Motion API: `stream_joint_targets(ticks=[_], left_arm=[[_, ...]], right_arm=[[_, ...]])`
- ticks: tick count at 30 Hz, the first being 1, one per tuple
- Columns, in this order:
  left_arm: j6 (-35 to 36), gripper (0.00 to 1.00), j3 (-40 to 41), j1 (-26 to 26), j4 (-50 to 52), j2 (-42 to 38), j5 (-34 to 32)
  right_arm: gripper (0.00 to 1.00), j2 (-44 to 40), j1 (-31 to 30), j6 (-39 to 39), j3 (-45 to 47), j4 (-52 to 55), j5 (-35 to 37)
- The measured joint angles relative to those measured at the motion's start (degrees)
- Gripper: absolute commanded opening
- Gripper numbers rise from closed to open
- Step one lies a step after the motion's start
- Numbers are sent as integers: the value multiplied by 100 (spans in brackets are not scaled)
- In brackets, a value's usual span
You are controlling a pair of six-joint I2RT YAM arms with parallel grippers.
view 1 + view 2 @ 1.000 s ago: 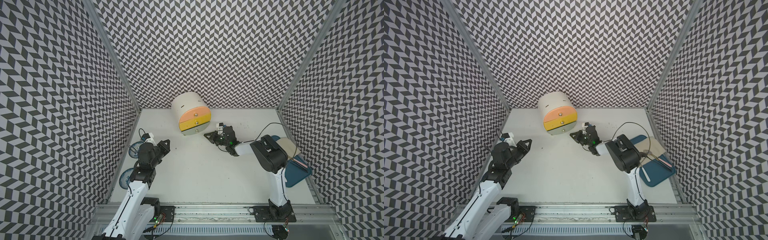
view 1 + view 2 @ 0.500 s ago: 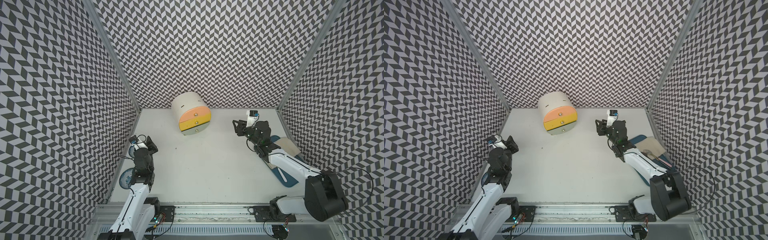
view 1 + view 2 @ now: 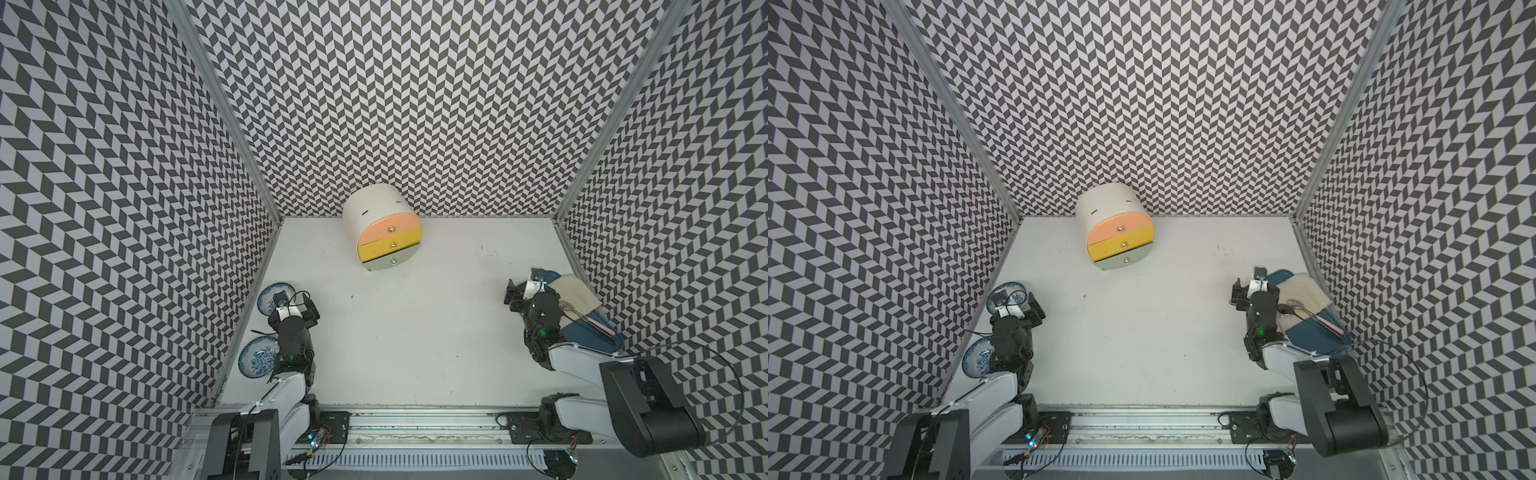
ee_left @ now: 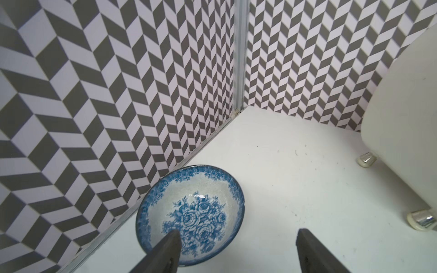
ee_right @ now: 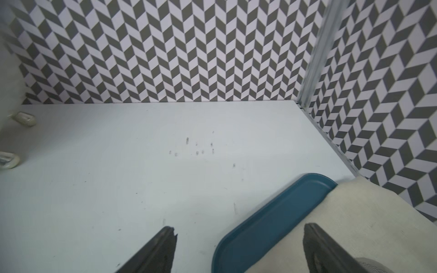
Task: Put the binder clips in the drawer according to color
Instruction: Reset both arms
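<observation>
Judging from how things lie, the main risk is having nothing to pick. No binder clips show in any view, on the bench or between either pair of fingers. Whether they lie inside shut drawers or out of sight cannot be told.

Along the left edge, the left arm hangs over two blue-flowered bowls. The near bowl [image 3: 257, 356] sits beside its forearm, and the far bowl [image 4: 191, 212] lies partly under one finger of the left end effector [image 4: 237, 232]. A low swing toward the middle could clip a rim and skid a bowl.

Along the right edge, the right end effector [image 5: 238, 227] straddles the rim of the blue tray [image 5: 272, 212], which carries a cream cloth [image 5: 366, 212] and utensils [image 3: 1308, 316]. A descent here could snag the cloth or tip the tray.

At the far edge, left of centre, the drawer cabinet [image 3: 374, 212] stands askew with its peach, yellow and grey fronts all shut. It looks light, so a one-armed pull on a knob might drag the whole cabinet rather than slide a drawer out.

Both arms rise from the near edge and fold low along the sides of the bench, well apart from the cabinet. The left end effector is released, its fingers spread wide and empty, pointing toward the far left corner. The right end effector is likewise released and empty, aimed at the far edge.
</observation>
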State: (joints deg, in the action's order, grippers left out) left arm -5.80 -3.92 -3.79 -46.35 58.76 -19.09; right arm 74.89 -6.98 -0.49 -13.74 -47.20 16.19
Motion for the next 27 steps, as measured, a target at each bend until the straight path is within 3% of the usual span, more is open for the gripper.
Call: stream_joint_targets(ticks=[8,12,18,27], left_arm=[[79,87,33,0,-1436,710,435],[179,86,-9,39,-1849,1095,597],[199,85,-363,186,-1908,1449,1019],[358,89,-608,527,-2745,2966,1145]], right_arm=[[92,1349,262,118,118,-2129,-208],[100,1394,273,131,48,-2100,-293],[100,1410,273,118,33,-2474,-319],[100,1388,273,120,-11,-2378,-328]])
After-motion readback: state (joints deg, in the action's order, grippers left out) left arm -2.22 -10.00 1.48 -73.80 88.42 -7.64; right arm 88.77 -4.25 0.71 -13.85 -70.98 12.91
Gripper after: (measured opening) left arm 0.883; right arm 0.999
